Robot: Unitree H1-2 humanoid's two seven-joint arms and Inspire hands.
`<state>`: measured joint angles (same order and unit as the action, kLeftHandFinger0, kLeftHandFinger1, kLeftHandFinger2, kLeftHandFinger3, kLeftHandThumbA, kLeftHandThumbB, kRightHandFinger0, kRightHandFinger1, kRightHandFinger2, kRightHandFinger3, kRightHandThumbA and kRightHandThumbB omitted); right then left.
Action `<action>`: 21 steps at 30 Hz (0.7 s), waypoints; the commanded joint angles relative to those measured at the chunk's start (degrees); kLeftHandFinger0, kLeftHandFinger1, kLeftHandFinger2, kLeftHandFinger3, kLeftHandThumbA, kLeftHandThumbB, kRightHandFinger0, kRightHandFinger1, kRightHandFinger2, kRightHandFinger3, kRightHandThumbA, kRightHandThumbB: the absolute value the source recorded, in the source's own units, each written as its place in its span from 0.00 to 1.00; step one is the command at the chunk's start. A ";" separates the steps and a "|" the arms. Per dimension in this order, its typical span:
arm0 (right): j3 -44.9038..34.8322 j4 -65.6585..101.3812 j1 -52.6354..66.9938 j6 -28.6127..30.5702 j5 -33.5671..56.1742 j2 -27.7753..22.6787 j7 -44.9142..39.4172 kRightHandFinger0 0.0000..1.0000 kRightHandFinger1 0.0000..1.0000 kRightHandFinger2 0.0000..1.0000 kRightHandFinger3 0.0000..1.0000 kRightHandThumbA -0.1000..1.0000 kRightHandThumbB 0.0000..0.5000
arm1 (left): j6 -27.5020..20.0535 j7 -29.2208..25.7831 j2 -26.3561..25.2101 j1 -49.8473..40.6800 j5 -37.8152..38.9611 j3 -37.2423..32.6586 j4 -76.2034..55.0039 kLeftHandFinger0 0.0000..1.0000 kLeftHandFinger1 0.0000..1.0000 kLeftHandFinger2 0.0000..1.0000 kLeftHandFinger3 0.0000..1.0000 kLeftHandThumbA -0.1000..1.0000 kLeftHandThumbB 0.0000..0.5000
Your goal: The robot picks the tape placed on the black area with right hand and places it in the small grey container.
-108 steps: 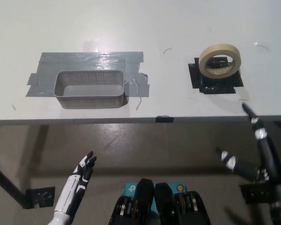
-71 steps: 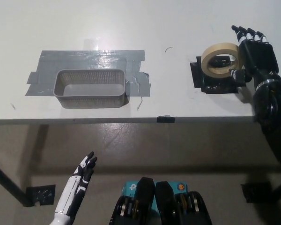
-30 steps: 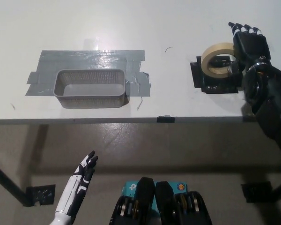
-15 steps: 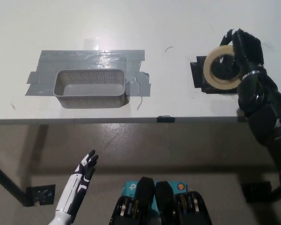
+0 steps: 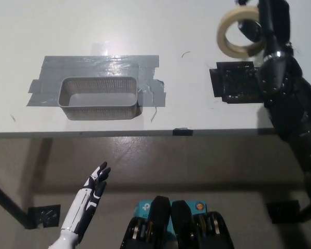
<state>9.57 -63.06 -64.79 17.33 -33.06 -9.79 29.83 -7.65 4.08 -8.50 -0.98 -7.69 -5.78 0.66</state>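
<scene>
The tape (image 5: 239, 32) has left the black area (image 5: 237, 83) since the earlier picture: it was lying there a moment ago, and now it is up in the air, near the top edge of the view, carried by the right hand (image 5: 272, 22). This black hand is closed on the right side of the roll, with its fingers curled around the ring, and the roll is tilted so that its hole shows toward the camera. The black area lies now uncovered on the white surface (image 5: 93, 21), just below the hand and the tape, and the black forearm crosses over its right edge. The small grey container (image 5: 99, 98) stands far to the left of the right hand, on a patch of grey tape (image 5: 101, 65) stuck to the surface, and its inside shows only the mesh walls and the bottom. The white left hand (image 5: 89, 193) rests low, below the front edge of the surface and well apart from the right hand, with its fingers stretched out and apart, holding nothing.
</scene>
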 commanded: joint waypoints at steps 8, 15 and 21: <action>7.32 -3.47 -12.10 -0.19 -1.59 9.52 2.41 0.00 0.13 0.43 0.32 0.29 0.36 | -0.60 0.77 -0.40 1.45 -0.54 -0.22 -0.56 1.00 1.00 1.00 1.00 1.00 0.42; 11.96 -12.25 -15.47 -3.37 -2.12 17.21 0.90 0.00 0.00 0.26 0.26 0.37 0.27 | -0.64 0.91 -0.53 1.55 -1.15 -0.73 -0.48 1.00 1.00 1.00 1.00 1.00 0.44; 14.67 -15.85 -16.24 -5.41 -2.15 21.27 0.65 0.00 0.00 0.19 0.19 0.32 0.26 | 0.30 1.31 -0.38 1.75 -1.03 -1.45 -1.39 1.00 1.00 1.00 1.00 1.00 0.42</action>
<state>23.20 -78.39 -75.90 14.02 -34.91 10.15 30.31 -7.41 4.35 -8.49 0.05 -8.19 -6.71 0.80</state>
